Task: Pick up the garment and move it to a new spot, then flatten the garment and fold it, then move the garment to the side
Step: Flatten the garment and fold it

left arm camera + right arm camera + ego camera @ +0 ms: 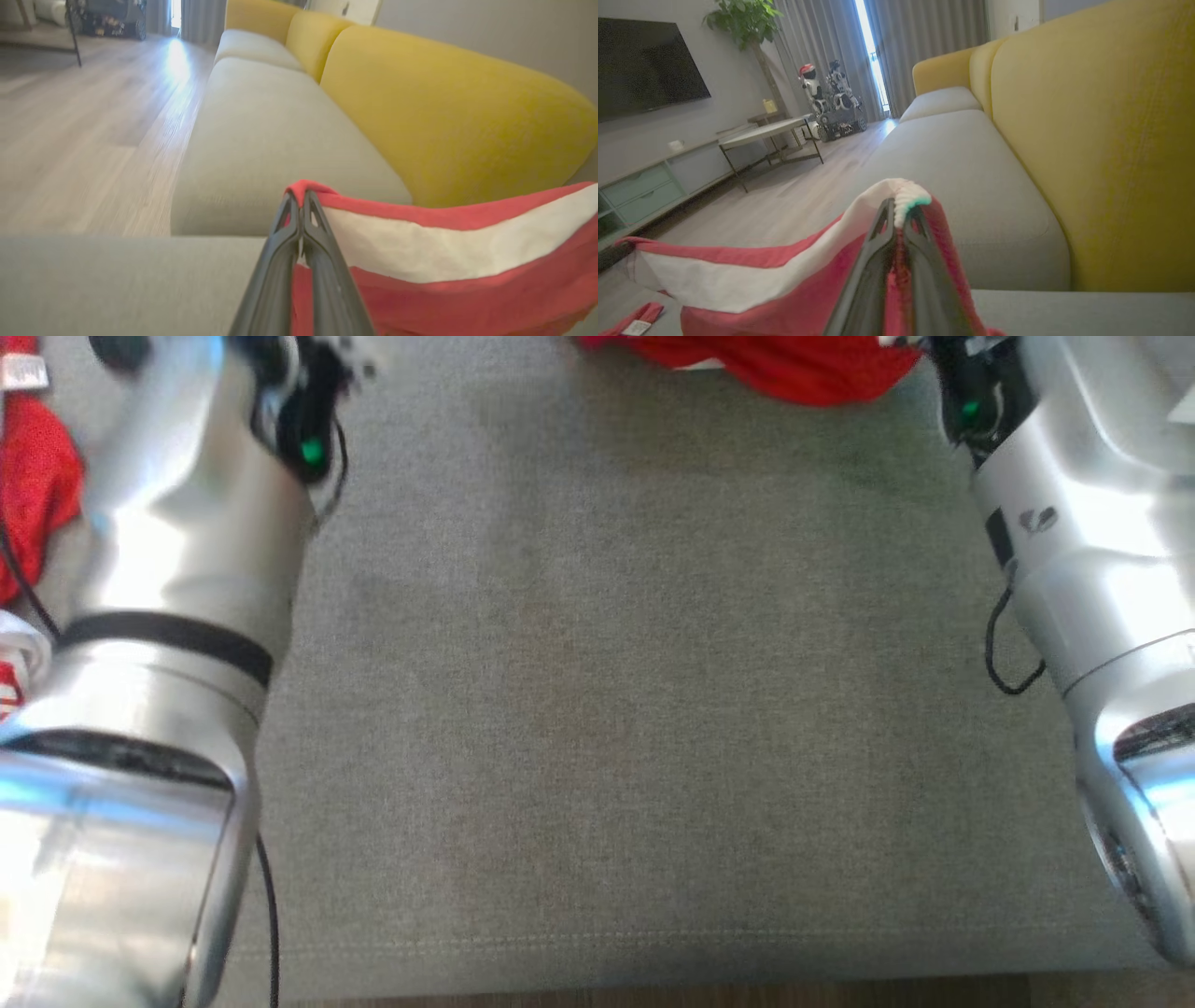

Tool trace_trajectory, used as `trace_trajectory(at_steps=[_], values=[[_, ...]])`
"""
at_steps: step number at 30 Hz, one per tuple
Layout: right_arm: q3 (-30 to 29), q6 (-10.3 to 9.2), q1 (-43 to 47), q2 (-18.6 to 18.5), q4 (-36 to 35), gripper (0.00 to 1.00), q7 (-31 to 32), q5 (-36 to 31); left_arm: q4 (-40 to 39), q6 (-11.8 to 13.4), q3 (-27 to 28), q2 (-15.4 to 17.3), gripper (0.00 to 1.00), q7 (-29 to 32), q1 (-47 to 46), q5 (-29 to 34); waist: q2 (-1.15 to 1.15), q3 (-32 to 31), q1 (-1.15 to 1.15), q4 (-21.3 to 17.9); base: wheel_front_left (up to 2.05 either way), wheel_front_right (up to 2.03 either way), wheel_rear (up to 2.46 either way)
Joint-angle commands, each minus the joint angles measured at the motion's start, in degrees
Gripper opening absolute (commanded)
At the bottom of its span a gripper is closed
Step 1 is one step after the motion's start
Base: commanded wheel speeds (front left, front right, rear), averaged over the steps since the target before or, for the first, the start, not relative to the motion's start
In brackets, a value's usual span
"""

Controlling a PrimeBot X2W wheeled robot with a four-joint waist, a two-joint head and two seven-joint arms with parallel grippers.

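The garment (444, 252) is red with a broad white band. In the left wrist view my left gripper (301, 198) is shut on its red top edge, and the cloth stretches away to the right above the grey seat. My right gripper (901, 207) pinches a white-trimmed corner of the garment (738, 275), which sags off to the left in that view. In the head view a strip of the garment (794, 369) shows at the top edge between my two silver forearms (187, 523) (1074, 523).
The grey sofa seat (607, 709) spreads out below me, with its front edge (607, 980) near the bottom. Yellow backrests (444, 116) stand behind it. More red cloth (37, 476) lies at the far left. A wooden floor (70, 140) and a low table (766, 133) lie beyond.
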Motion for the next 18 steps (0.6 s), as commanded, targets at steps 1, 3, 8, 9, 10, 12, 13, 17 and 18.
trace_trajectory(at_steps=[1, 3, 8, 9, 10, 12, 13, 17, 18], values=[[1.35, 0.24, -0.37, 1.58, -0.88, 0.00, 0.85, 1.09, -0.95, -0.37, 1.34, 1.69, 0.00, -0.71, -1.61, -1.11, 0.00, 0.87, 0.00, 0.04, 0.00, 0.00, 0.00], [3.39, 0.24, 0.84, 1.71, -0.46, 0.00, 1.35, 2.39, -0.17, -0.51, 0.91, 1.48, 0.00, -1.23, 0.09, -1.40, 0.00, 1.07, 0.00, -0.08, 0.00, 0.00, 0.00], [7.66, 0.24, 6.36, 0.67, -2.76, 0.00, 1.97, 6.60, -4.46, -0.69, 2.45, 1.51, 0.00, -2.15, 5.83, -2.27, 0.00, 0.72, 0.00, -0.50, 0.00, 0.00, 0.00], [8.54, 0.24, 8.07, 0.19, -3.58, 0.00, 1.89, 7.29, -6.76, -0.70, 3.22, 1.78, 0.00, -2.16, 7.79, -2.03, 0.00, 0.27, 0.00, -0.62, 0.00, 0.00, 0.00], [9.00, 0.24, 10.13, -0.10, -4.57, 0.00, 2.02, 8.58, -8.91, -0.71, 3.61, 2.01, 0.00, -2.17, 10.14, -1.34, 0.00, -0.34, 0.00, -0.66, 0.00, 0.00, 0.00], [10.53, 0.24, 14.48, -1.02, -6.78, 0.00, 2.22, 10.15, -13.67, -0.71, 5.12, 2.69, 0.00, -2.18, 15.58, -0.18, 0.00, -1.61, 0.00, -1.18, 0.00, 0.00, 0.00], [11.06, 0.24, 16.88, -1.42, -8.07, 0.00, 2.38, 11.11, -16.11, -0.71, 5.78, 2.99, 0.00, -2.18, 18.56, 0.59, 0.00, -2.33, 0.00, -1.39, 0.00, 0.00, 0.00], [12.50, 0.24, 24.00, -3.49, -12.63, 0.00, 2.21, 12.69, -23.73, -0.61, 7.39, 3.40, 0.00, -2.19, 27.84, 2.90, 0.00, -4.28, 0.00, -1.69, 0.00, 0.00, 0.00], [12.81, 0.24, 26.42, -3.99, -14.53, 0.00, 2.24, 13.26, -26.22, -0.53, 7.91, 3.51, 0.00, -2.19, 30.98, 3.50, 0.00, -4.77, 0.00, -1.86, 0.00, 0.00, 0.00]])
